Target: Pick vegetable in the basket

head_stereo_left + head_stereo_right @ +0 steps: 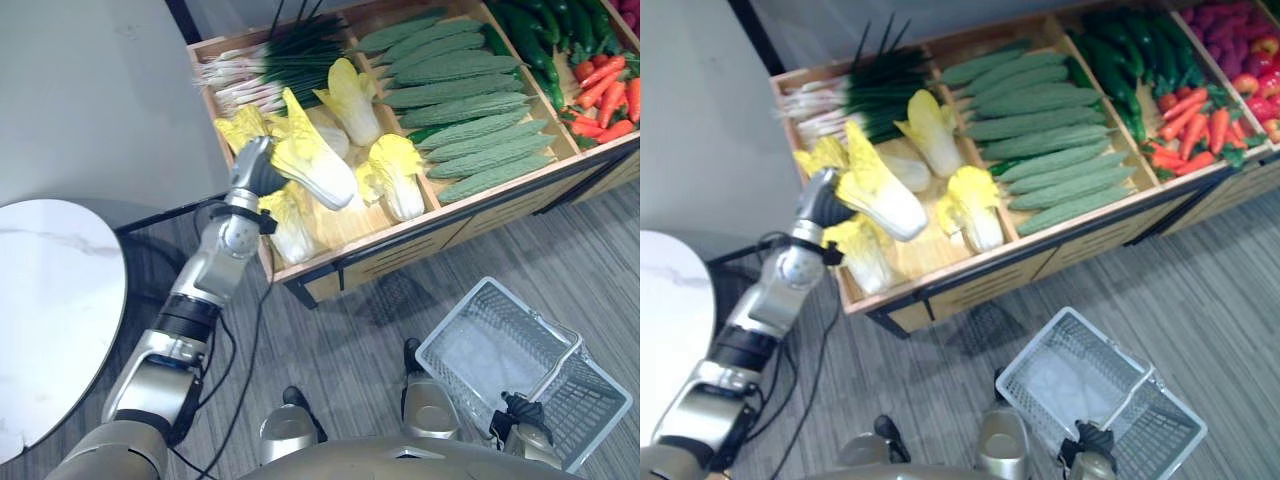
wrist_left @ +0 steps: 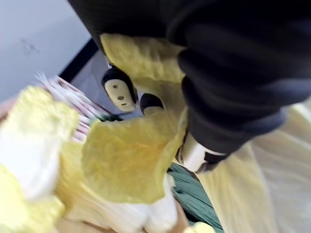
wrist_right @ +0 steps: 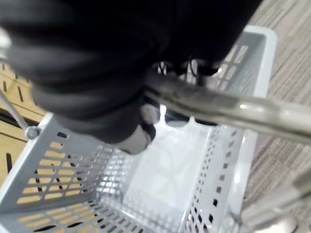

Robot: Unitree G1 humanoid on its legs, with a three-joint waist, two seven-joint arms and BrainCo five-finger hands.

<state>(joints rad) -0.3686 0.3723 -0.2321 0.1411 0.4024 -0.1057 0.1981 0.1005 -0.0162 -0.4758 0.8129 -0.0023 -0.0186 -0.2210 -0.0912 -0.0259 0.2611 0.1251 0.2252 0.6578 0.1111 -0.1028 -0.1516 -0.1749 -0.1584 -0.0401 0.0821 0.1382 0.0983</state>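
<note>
Wooden produce stand [image 1: 480, 205], grey floor below: a cabbage gripped by its leaves, the basket far off.
The left hand [image 1: 255, 165] curls its fingers into the yellow leafy end of a napa cabbage [image 1: 318, 172] that is held above its neighbours, stalk pointing to four o'clock. Leaves are a weak hold and may tear or slip, dropping the head. At five o'clock and well apart, the right hand [image 1: 522, 412] wraps the handle [image 3: 228, 109] of the empty basket [image 1: 598, 408]; a long carry could miss its rim.
</note>
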